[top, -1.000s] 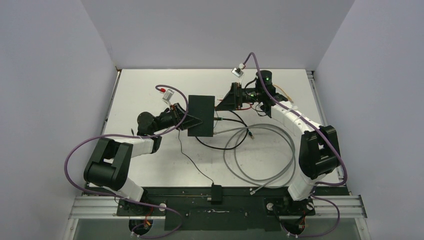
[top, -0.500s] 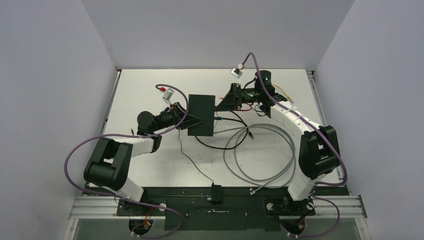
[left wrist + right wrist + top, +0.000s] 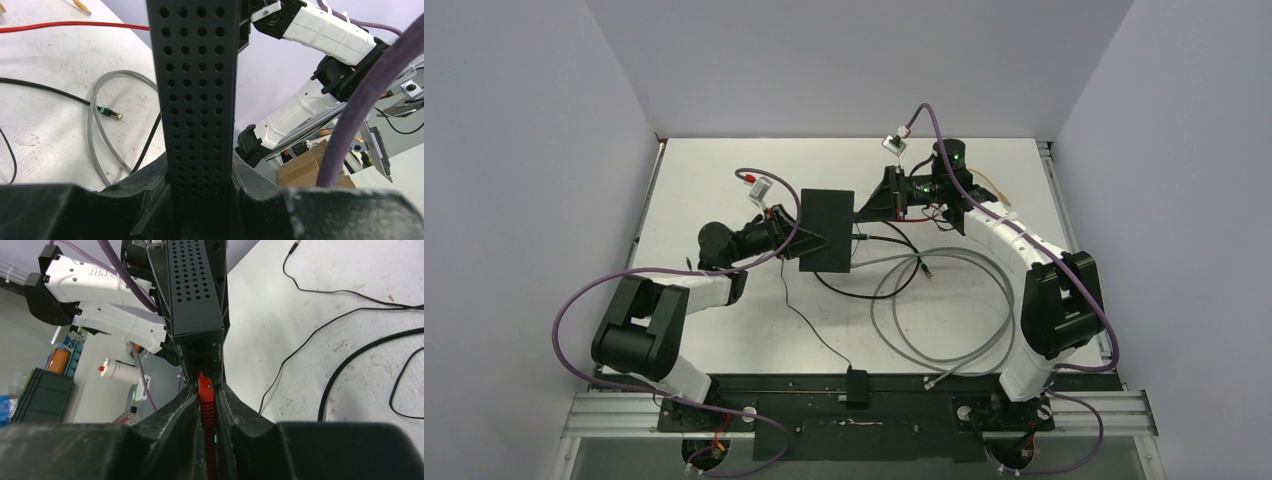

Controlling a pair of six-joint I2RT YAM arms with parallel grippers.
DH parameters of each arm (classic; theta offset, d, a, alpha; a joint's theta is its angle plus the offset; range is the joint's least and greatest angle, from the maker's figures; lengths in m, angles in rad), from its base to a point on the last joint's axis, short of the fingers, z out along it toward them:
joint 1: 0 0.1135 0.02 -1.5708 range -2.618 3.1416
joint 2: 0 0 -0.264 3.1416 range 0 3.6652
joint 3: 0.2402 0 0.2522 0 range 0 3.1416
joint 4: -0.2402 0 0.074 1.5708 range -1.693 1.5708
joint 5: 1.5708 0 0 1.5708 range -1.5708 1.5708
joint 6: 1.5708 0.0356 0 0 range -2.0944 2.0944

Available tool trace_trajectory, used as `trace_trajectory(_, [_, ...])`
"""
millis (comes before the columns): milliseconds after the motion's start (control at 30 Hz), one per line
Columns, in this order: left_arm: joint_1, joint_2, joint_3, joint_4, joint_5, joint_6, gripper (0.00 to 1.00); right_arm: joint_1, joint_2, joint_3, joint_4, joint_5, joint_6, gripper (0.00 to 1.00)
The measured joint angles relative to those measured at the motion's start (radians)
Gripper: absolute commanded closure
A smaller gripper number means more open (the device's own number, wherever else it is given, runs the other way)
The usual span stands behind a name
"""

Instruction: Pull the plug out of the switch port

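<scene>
The switch (image 3: 826,231), a flat matte-black box, is held up above mid-table; its perforated side (image 3: 197,100) fills the left wrist view. My left gripper (image 3: 807,243) is shut on its left edge, a finger pressed on each face. On the switch's right edge a red plug (image 3: 206,392) sits in a port (image 3: 202,357). My right gripper (image 3: 206,390) is shut on that red plug, fingers (image 3: 182,405) squeezing it from both sides just outside the port. From above, the right gripper (image 3: 861,212) touches the switch's right edge.
A grey cable (image 3: 944,300) coils in loops right of the switch, with black cables (image 3: 874,285) crossing it. A small black block (image 3: 857,385) with a thin wire sits at the near edge. A red cable (image 3: 70,25) runs across the table.
My right gripper has closed from wide open onto the red plug. The left gripper and the switch have not moved.
</scene>
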Motion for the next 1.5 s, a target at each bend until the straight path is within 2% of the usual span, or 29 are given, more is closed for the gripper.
trace_trajectory(167, [0.0,0.0,0.003,0.006,0.0,-0.002,1.0,-0.002,0.0,0.002,0.003,-0.002,-0.006,0.95])
trace_trajectory(733, [0.0,0.012,0.003,0.009,0.001,0.005,1.0,-0.002,0.0,0.002,-0.015,0.006,-0.035,0.95])
trace_trajectory(1500, [0.0,0.013,0.003,-0.031,-0.006,0.107,1.0,-0.004,0.0,0.002,-0.061,0.042,-0.098,0.95])
